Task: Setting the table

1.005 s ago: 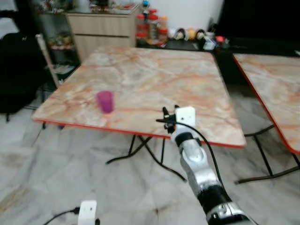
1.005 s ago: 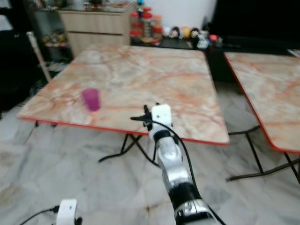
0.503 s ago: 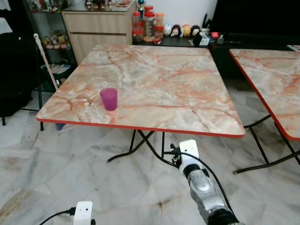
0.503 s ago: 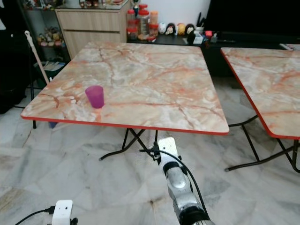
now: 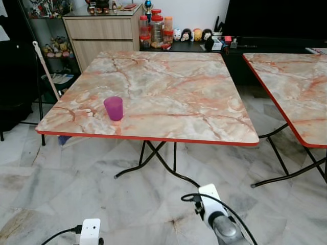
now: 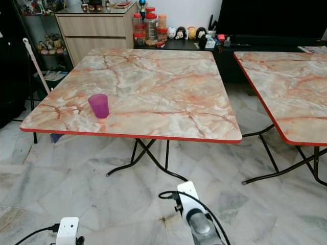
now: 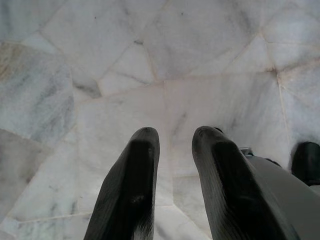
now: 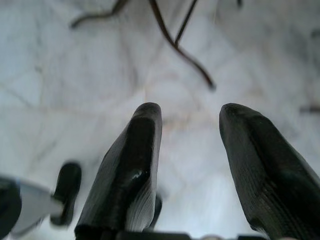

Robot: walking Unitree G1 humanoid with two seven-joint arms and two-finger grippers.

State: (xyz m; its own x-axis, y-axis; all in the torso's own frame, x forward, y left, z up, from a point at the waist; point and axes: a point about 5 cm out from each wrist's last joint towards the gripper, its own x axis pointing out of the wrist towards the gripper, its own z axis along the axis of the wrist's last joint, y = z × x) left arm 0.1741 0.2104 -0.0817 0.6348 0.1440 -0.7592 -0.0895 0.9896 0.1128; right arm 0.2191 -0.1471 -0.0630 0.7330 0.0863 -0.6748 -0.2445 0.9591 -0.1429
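1. The floor (image 5: 61,178) is pale marble tile and spreads under everything.
2. A marble-patterned desk (image 5: 168,92) with a red edge stands ahead on black folding legs.
3. A second desk (image 5: 296,87) of the same kind stands just to its right, apart from it.
4. A wooden cabinet (image 5: 99,33) sits at the far left, with jars (image 5: 156,25) beside it to the right.
5. The right end effector (image 8: 190,135) hangs low over the floor near the desk legs, fingers spread apart and empty.
6. The left end effector (image 7: 172,145) points down at bare floor, its fingers (image 7: 135,185) slightly parted, grasping nothing.
7. A purple cup (image 5: 113,108) stands upright on the near left part of the desk, close to the front edge, well apart from both end effectors.
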